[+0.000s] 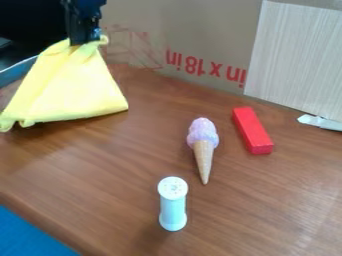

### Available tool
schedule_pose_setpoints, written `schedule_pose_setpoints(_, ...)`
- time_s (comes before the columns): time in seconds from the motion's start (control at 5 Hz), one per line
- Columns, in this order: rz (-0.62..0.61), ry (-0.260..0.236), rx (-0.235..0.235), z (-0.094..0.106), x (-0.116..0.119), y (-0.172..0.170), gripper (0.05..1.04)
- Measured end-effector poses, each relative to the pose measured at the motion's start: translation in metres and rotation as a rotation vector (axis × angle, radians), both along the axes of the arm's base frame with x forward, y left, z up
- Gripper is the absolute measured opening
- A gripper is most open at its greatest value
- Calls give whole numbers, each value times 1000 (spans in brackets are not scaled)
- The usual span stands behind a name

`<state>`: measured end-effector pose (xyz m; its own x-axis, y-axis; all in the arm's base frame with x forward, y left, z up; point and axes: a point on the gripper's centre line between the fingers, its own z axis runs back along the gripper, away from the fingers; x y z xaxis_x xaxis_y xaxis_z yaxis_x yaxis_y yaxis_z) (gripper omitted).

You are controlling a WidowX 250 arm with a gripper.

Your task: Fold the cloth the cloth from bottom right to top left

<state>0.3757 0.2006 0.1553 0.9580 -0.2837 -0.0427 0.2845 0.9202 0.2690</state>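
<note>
The black gripper hangs over the far left part of the desk, its jaws narrow and closed on the gathered top of the yellow cloth. The cloth drapes down from them in a rough triangle – pinched at the top, wide at the bottom – with a small bit of it poking up beside the jaws. Its lower hem spreads above the left side of the desk, one corner toward the left edge and the other toward the middle; whether the hem touches the wood, I cannot tell.

Well apart from the cloth, near the middle of the desk, a toy ice cream cone lies with its purple scoop toward the far edge and its tip toward the near edge. A red block lies at a slant just to its right, not touching it. Nearer the near edge, a pale spool of thread stands upright, its white top dotted with holes. A white object lies at the far right edge, below a pale panel. Cardboard with red print stands along the far edge – behind the cloth and cone.
</note>
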Motion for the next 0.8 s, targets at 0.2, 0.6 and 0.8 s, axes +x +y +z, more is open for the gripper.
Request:
schedule_pose_setpoints(0.2,-10,-19,-44,8,7,4,56)
schedule_pose_setpoints(0.6,4,-81,-34,14,17,19,56)
schedule_pose_setpoints(0.8,19,-93,-41,13,22,28,56)
